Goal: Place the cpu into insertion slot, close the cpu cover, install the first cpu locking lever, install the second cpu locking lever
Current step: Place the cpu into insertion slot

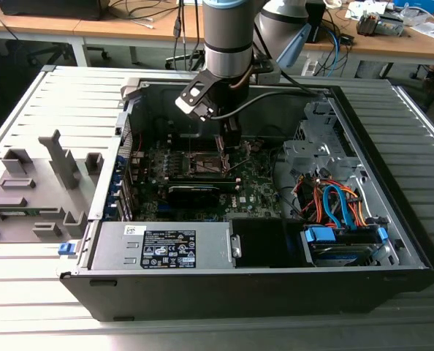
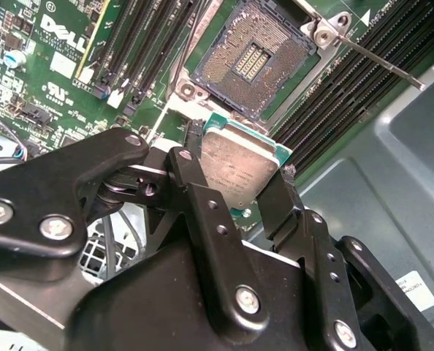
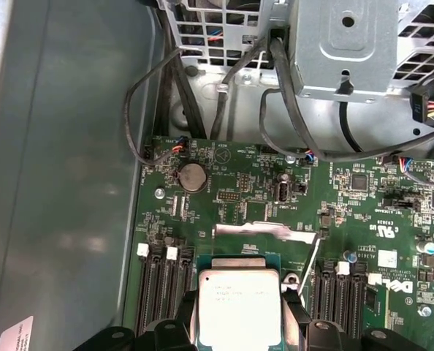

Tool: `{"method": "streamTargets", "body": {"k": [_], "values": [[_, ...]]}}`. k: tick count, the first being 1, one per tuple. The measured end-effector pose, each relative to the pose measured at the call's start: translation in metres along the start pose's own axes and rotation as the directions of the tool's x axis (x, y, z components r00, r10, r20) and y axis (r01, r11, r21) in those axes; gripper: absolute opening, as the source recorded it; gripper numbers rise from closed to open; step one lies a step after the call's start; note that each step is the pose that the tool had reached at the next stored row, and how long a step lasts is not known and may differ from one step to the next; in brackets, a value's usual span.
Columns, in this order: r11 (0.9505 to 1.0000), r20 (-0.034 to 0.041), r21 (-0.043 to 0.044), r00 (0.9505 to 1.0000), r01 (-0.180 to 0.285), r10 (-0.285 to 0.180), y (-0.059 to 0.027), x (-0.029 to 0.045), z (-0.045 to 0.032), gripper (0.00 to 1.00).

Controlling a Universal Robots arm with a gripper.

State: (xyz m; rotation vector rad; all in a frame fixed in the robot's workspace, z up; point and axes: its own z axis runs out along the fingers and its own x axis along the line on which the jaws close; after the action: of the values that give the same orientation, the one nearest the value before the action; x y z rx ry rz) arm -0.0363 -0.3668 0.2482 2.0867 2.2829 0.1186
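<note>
small flat square cpu [image 2: 235, 172], matte silver-grey metal lid, green edge, pinched at opposite edges by closed black gripper [image 2: 239, 162], just beside open gold-pinned square insertion slot [image 2: 253, 62]

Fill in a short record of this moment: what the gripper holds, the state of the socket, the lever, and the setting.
Gripper: shut on the cpu, fingers on two opposite edges
Cpu: metal top up, held above the motherboard, not yet seated
Insertion slot: open, empty, contacts exposed
Lever: thin metal rod swung away from the slot
Setting: open computer case on a slatted table
</note>
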Motion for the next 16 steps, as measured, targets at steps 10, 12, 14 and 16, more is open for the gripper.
{"method": "streamTargets", "body": {"k": [10,12,14,16], "values": [[0.9986,0.0047,-0.0010,0.9986,-0.052,0.052,0.0000,0.0000,0.0002,0.54],[0.9986,0.0047,-0.0011,0.9986,-0.053,0.053,0.0000,0.0000,0.0002,0.54],[0.9986,0.0048,-0.0010,0.9986,-0.053,0.053,-0.0002,0.0000,0.0002,0.54],[0.9986,0.0048,-0.0010,0.9986,-0.053,0.053,-0.0006,0.0001,0.0002,0.54]]}}
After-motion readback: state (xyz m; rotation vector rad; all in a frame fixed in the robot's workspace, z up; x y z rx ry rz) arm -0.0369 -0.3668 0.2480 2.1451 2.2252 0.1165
